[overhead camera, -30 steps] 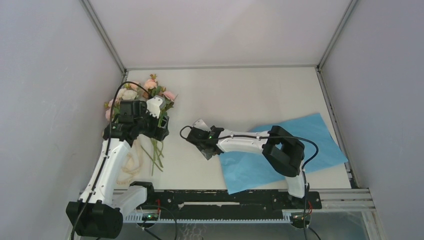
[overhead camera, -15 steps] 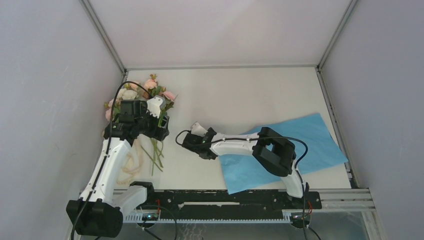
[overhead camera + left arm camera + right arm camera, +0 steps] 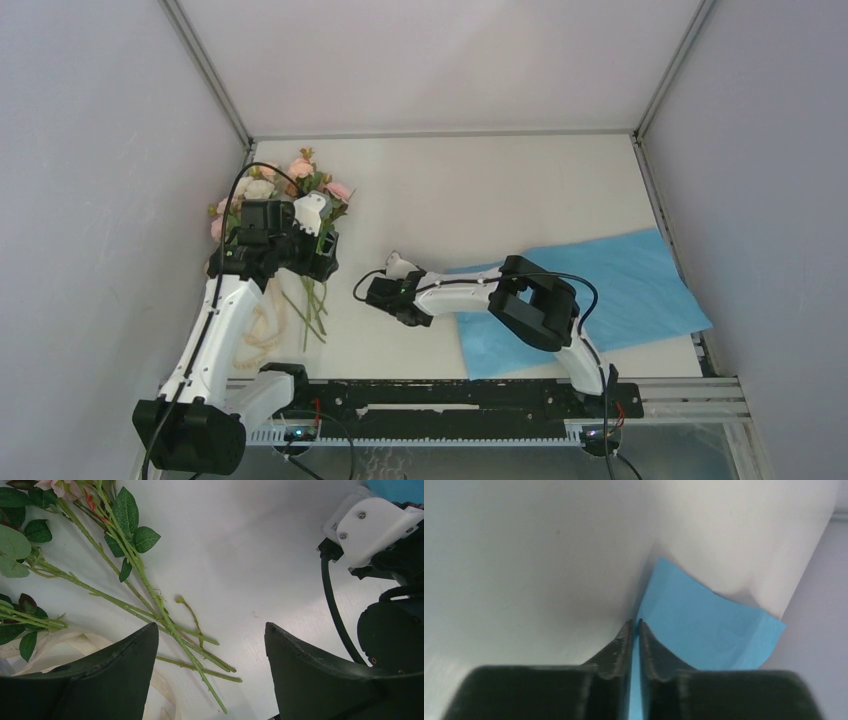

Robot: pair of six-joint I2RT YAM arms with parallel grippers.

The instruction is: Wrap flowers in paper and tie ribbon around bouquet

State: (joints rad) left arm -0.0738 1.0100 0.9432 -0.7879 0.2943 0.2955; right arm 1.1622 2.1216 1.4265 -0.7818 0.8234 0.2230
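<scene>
Pinching the paper (image 3: 704, 630) by its edge, the right gripper (image 3: 634, 625) seems set to drag it; the left gripper (image 3: 210, 629) hovers open above the flowers (image 3: 145, 580).

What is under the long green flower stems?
The white table. The left pincer's black fingers cover part of the cream ribbon.
</scene>
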